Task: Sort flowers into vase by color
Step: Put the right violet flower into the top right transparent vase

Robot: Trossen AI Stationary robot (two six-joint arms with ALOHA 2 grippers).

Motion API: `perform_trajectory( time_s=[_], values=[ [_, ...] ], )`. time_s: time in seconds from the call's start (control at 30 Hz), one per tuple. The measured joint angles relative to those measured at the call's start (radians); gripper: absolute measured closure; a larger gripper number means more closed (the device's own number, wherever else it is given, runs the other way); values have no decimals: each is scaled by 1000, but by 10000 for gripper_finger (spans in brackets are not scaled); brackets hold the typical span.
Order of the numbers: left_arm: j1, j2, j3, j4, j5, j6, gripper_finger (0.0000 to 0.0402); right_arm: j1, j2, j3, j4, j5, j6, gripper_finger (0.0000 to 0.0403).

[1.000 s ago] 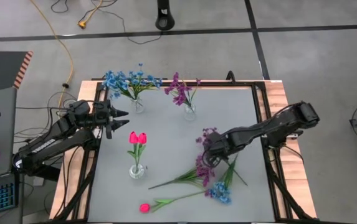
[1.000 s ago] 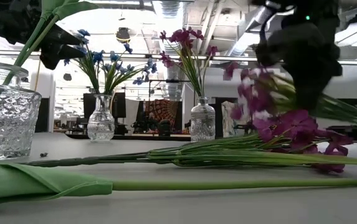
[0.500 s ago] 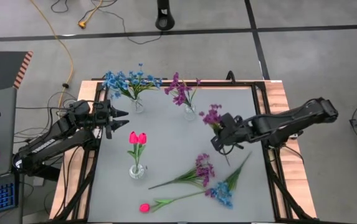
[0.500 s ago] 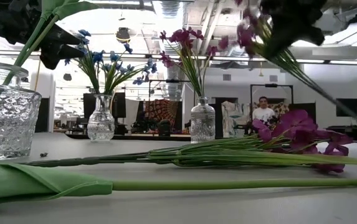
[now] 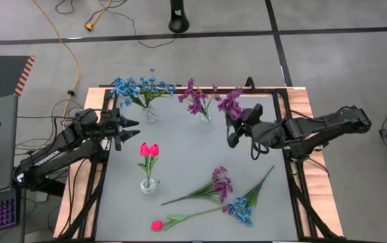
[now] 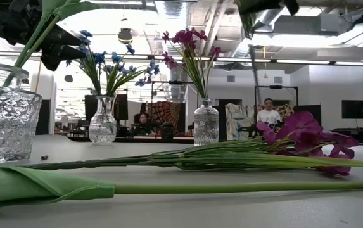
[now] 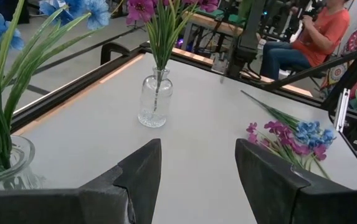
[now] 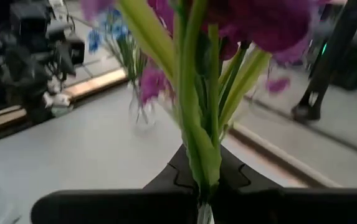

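We count three vases already filled: the blue vase (image 5: 148,113), the purple vase (image 5: 205,120) and the tulip vase (image 5: 148,183). The right gripper (image 5: 234,132) pinches a purple stem (image 5: 231,103) aloft, just beside the purple vase. On the table (image 5: 179,155) lie a loose purple stem (image 5: 213,185), a blue stem (image 5: 240,208) and a pink tulip (image 5: 157,225) (three left, we judge). The left gripper (image 5: 130,126) waits spread near the blue vase. The right wrist view shows the stalk clamped between the fingers.

The right gripper (image 5: 234,128), clamped on a purple flower stem (image 5: 231,103), now hangs raised just beside the vase of purple flowers (image 5: 205,120), having carried it up from the loose stems lying on the table (image 5: 179,152).
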Motion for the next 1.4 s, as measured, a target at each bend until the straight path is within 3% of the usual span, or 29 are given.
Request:
perform_trajectory(
  time_s=[0.23, 0.43, 0.7, 0.83, 1.13, 1.4],
  values=[
    [0, 0, 0, 0, 0, -1, 209, -125, 0, 0, 182, -136, -258, 363],
    [0, 0, 0, 0, -21, -5, 209, -265, 0, 0, 355, -407, -420, 363],
    [0, 0, 0, 0, -46, -14, 209, -375, 1, 0, 411, -560, -452, 363],
    [0, 0, 0, 0, -48, -15, 209, -386, 11, -3, 428, -578, -452, 363],
    [0, 0, 0, 0, -50, -20, 209, -395, 33, -171, 695, -578, -478, 364],
    [0, 0, 0, 0, -51, -20, 209, -406, 31, -227, 749, -578, -486, 364]
  ],
)
